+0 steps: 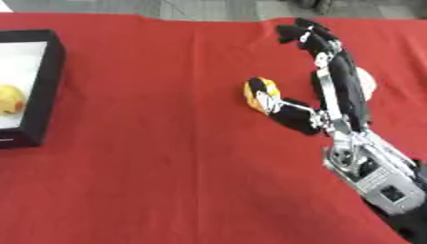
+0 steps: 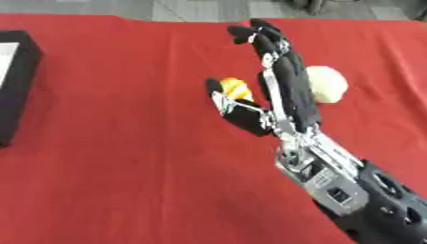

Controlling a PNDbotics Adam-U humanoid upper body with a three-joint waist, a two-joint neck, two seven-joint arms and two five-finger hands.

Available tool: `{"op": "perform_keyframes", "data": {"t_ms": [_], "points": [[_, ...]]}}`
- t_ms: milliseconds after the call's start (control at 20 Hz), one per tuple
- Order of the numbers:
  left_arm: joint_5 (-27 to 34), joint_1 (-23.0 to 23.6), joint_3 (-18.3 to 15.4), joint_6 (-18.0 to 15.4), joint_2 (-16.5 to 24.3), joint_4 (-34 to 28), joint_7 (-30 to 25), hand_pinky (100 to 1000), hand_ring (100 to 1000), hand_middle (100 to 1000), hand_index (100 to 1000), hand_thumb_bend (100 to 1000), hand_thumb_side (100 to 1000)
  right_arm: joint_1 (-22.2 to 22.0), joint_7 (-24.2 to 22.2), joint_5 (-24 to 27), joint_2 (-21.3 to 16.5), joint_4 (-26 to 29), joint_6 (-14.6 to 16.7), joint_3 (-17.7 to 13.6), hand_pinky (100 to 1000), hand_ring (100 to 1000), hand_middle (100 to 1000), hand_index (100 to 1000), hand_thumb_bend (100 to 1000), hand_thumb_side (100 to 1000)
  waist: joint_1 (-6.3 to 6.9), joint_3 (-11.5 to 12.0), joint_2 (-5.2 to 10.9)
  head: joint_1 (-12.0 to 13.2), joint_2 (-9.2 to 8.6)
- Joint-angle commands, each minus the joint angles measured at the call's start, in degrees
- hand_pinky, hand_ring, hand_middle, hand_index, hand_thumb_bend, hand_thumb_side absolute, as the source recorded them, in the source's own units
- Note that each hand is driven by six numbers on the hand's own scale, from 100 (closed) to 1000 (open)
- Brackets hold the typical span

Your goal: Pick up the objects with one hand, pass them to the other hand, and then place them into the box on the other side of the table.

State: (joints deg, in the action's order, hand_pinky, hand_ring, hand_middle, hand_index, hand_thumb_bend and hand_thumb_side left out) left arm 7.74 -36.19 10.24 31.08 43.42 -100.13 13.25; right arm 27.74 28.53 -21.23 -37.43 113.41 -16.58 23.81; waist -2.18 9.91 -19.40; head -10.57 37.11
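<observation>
The orange-yellow object (image 1: 260, 92) lay on the red counter (image 1: 167, 167), well right of the black box (image 1: 46, 86), touching the right hand's (image 1: 338, 81) thumb, while the fingers (image 1: 304, 33) stood bent and close together beyond it. It looked small, light, probably smooth, best pinched across its middle. A pale round thing (image 2: 327, 83) sat behind the palm

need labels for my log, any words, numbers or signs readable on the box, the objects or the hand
No readable text in either view.
Box: black walls, pale floor, no print visible.
Yellow object in the box: no marks visible.
Orange object by the right hand: dark and white patches, too blurred to read as letters.
Pale round object: plain.
</observation>
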Motion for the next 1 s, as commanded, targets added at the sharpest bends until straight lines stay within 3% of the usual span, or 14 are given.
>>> {"op": "perform_keyframes", "data": {"t_ms": [50,200,350,650,1000], "points": [[3.48,1.22,-1.4,-2.52,0.76,-5.43,2.18,707,701,739,863,100,754,-0.57,-3.84,8.39,-3.91,1.19,-0.45,-3.15,721,916,632,783,404,110,0.08,0.11,1.25,-0.92,-0.37],[4.4,3.01,-1.44,-3.42,-0.41,-9.02,2.6,704,698,735,847,100,743,-2.38,-7.68,15.51,-6.87,1.19,-0.69,-6.25,725,917,643,792,408,100,-0.17,0.24,1.12,-1.09,-0.46],[4.72,4.25,-1.69,-3.84,-2.11,-12.1,2.79,701,696,734,845,100,748,-4.8,-11.03,18.71,-10.47,1.19,-0.37,-9.42,744,922,667,804,442,100,-0.47,0.35,0.97,-1.35,-0.67],[3.64,5.48,-1.45,-7.42,-5.47,-14.42,1.37,700,703,742,853,100,746,-9.1,-19.1,18.2,-15.49,1.19,-1.47,-13.74,780,933,717,825,481,100,-1.0,0.7,0.59,-3.48,-1.38],[2.73,7.21,-0.94,-9.97,-8.69,-14.46,-0.5,699,702,741,848,100,778,-11.85,-19.34,16.68,-18.31,1.19,-2.8,-17.54,802,936,738,837,532,100,-1.87,0.96,-0.1,-5.5,-2.43]]}}
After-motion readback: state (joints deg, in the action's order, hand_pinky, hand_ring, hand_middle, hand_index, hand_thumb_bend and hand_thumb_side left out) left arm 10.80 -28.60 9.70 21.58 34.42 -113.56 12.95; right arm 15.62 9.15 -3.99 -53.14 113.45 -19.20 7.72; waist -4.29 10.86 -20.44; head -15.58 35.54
